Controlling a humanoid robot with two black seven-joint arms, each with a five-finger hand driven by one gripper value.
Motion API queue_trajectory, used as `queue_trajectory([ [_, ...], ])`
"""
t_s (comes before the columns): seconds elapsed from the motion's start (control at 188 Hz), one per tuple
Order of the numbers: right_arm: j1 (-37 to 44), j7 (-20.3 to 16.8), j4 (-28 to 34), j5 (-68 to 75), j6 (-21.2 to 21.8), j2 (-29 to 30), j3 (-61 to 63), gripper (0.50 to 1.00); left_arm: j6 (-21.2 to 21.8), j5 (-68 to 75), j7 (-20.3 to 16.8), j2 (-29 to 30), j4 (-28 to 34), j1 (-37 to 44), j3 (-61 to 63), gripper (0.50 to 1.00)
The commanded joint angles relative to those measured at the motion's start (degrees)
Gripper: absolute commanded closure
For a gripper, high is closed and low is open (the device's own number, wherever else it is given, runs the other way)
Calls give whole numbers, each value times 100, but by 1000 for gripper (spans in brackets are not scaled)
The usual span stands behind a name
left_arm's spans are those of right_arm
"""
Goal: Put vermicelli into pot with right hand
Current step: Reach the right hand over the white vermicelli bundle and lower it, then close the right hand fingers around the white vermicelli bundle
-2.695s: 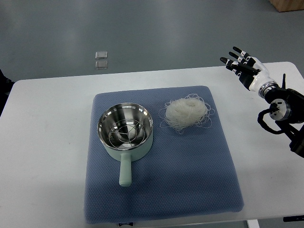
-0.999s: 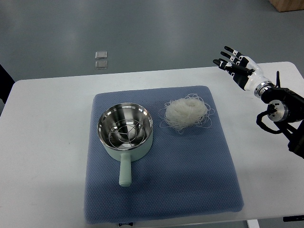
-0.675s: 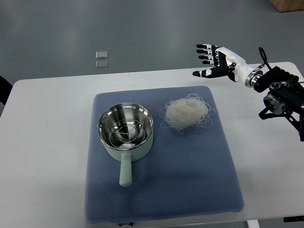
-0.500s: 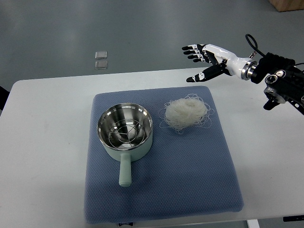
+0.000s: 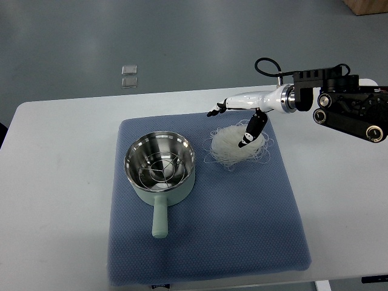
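White table (image 5: 60,182); quilted blue mat (image 5: 242,218); steel pot (image 5: 160,165); right hand (image 5: 239,118) fingers spread over tangled vermicelli (image 5: 230,145)

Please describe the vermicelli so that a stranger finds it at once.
On the white table lies a blue quilted mat. At its far right sits a tangled white vermicelli nest, beside the mint-green steel-lined pot, the only loose, stringy thing.

I've swung my right arm in from the table's far right corner toward the middle, and the right hand (image 5: 241,115) has rolled over from palm-up to fingers pointing down. It has dropped from well above the blue mat to the vermicelli (image 5: 236,145), thumb now at the nest's right side, the other fingertips at its far edge.
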Motion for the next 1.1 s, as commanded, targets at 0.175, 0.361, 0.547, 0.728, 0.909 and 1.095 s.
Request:
queue_trajectory([
  [0.175, -61, -581, -374, -33, -180, 338, -425, 583, 0, 0, 0, 0, 0, 0, 6, 500],
  [0.361, -184, -695, -620, -33, -276, 522, -548, 583, 0, 0, 0, 0, 0, 0, 14, 500],
  [0.547, -298, -818, -734, -41, -329, 689, -548, 589, 0, 0, 0, 0, 0, 0, 14, 500],
  [0.728, -289, -845, -822, -33, -531, 918, -697, 630, 0, 0, 0, 0, 8, 0, 14, 500],
  [0.909, -298, -845, -901, -33, -610, 962, -882, 836, 17, 0, 0, 0, 8, 0, 14, 500],
  [1.095, -245, -889, -1042, -24, -690, 979, -908, 1000, 17, 0, 0, 0, 8, 0, 14, 500],
])
